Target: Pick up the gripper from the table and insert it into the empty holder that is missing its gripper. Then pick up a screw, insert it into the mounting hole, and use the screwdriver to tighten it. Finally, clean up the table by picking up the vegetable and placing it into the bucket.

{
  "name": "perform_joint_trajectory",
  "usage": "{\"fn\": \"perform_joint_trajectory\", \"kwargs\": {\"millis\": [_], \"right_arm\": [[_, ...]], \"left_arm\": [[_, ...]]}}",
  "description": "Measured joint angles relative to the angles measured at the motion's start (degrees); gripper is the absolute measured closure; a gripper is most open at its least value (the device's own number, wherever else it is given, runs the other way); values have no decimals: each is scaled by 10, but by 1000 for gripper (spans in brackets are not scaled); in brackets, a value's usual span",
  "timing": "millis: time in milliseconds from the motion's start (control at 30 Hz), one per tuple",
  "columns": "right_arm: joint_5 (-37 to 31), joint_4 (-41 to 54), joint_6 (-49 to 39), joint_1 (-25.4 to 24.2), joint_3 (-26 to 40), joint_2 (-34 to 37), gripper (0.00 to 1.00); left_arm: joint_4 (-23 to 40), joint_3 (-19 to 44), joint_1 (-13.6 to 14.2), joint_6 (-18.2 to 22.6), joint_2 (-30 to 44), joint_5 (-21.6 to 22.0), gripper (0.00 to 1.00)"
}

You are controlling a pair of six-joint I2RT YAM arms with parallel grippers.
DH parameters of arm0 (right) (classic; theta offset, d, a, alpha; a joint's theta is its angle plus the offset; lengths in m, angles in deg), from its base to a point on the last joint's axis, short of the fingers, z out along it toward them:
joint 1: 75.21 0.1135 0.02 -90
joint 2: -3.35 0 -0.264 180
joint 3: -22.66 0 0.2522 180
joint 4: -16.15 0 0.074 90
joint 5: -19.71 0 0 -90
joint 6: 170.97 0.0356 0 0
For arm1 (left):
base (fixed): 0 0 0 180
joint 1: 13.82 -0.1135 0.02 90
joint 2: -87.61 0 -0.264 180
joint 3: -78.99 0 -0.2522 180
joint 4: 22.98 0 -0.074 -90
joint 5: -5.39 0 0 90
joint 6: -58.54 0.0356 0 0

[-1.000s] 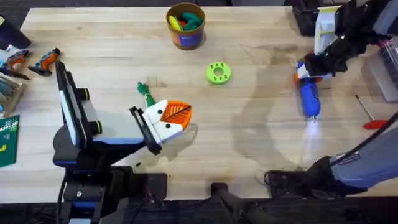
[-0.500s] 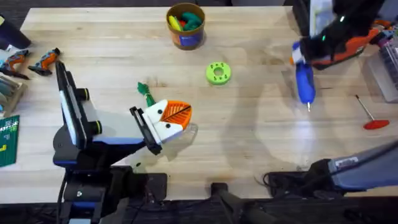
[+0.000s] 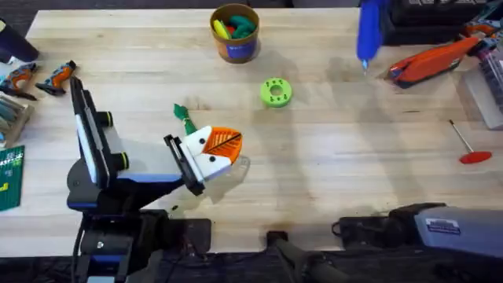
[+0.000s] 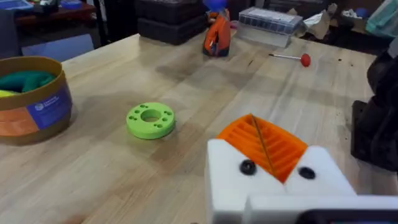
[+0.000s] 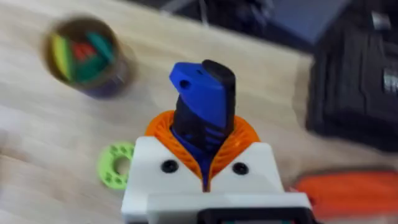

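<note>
The screwdriver (image 5: 204, 109) was gripped between the orange pads of the right claw (image 5: 204, 163), its blue body standing up out of the fingers in the right wrist view. From overhead the screwdriver (image 3: 368, 33) was seen held above the far right part of the surface (image 3: 330, 165), its silver tip pointing toward the near edge.

The left claw (image 3: 222, 151) was held still above the middle of the surface, toward the near edge. Both of its white mounts carried orange ribbed tips, and the tips were pressed together with nothing seen between them. In the left wrist view the left claw (image 4: 264, 146) showed two dark screw heads in its white mounts.

The vegetable (image 3: 185, 118) lay on the surface, seen from overhead just beside the left claw, on its far-left side; whether they touched could not be told. The bucket (image 3: 234, 33) stood near the middle of the far edge, well apart from both claws, with colourful toys inside. A blue label with white writing was seen on the bucket (image 4: 31, 99) in the left wrist view, but the writing could not be read.

A lime-green disc (image 3: 275, 92) with holes lay between the bucket and the left claw. A thin rod with a red handle (image 3: 466, 145) lay near the right edge.
</note>
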Motion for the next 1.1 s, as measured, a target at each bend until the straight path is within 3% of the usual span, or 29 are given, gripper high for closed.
{"fn": "perform_joint_trajectory", "kwargs": {"millis": [200,633,900,1100], "right_arm": [[90,-104,41,29,13,-47,975],[323,-209,112,36,7,-107,975],[367,-349,178,61,-115,-130,975],[414,-546,238,90,-233,-152,976]], "left_arm": [[0,0,0,0,0,0,993],[0,0,0,0,0,0,993],[0,0,0,0,0,0,993],[0,0,0,0,0,0,993]]}}
